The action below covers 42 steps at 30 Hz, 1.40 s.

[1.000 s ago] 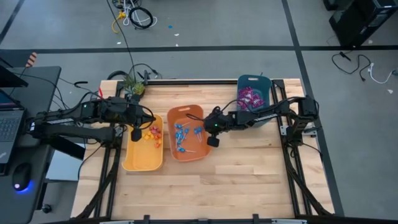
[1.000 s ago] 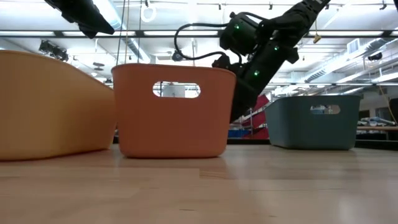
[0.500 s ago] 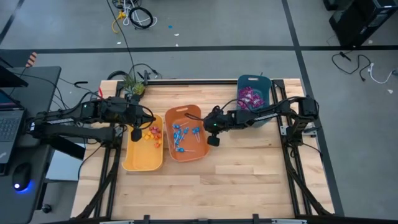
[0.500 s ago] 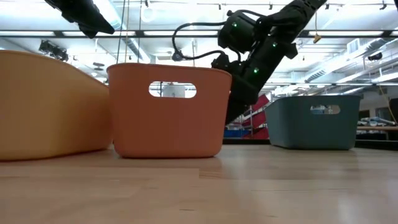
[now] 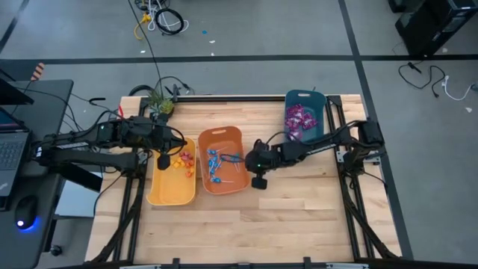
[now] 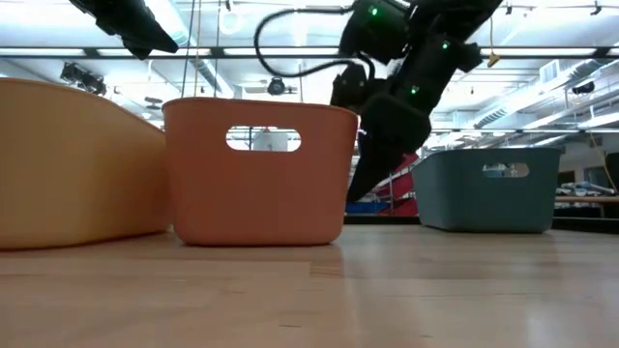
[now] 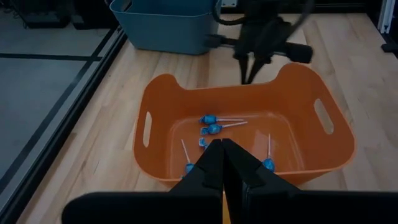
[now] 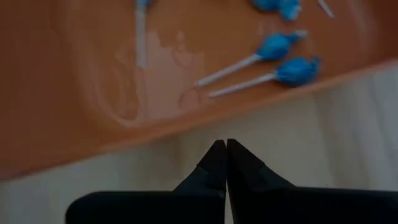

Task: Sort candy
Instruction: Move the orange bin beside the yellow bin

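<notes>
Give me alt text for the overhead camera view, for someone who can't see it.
Three bins sit on a wooden table: a yellow bin with small orange and red candies, an orange bin of blue lollipops, and a teal bin of purple packets. The right pincer is shut beside the orange bin; the left pincer is shut over the yellow bin.

Three plastic bins stand on the table (image 5: 299, 217): one yellow bin (image 5: 170, 190), one orange bin (image 5: 224, 184) and one teal bin (image 5: 301, 98). Two robot arms work there. The lollipops (image 7: 211, 129) number at least five; the purple packets (image 5: 299, 118) and small pieces (image 5: 182, 159) I cannot count.
</notes>
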Each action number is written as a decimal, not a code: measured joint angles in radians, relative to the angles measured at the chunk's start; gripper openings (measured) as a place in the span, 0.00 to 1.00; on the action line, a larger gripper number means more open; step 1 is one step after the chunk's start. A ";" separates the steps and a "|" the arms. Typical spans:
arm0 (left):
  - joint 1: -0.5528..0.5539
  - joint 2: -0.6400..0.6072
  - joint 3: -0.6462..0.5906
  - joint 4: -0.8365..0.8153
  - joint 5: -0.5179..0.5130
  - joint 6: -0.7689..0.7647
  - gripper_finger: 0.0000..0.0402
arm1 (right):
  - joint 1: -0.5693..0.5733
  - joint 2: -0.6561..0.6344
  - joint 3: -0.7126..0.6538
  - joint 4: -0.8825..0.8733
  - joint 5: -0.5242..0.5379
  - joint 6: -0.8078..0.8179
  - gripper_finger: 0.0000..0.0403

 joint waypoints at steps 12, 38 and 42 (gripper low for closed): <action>0.000 0.000 0.000 0.007 0.000 0.000 0.00 | 0.080 0.001 0.000 0.124 0.076 0.031 0.00; 0.000 0.000 0.000 0.036 0.024 0.002 0.00 | 0.102 -0.145 0.000 0.275 0.170 -0.051 0.00; 0.000 0.000 0.000 0.036 0.026 0.003 0.00 | 0.105 -0.139 0.000 0.421 0.075 -0.114 0.00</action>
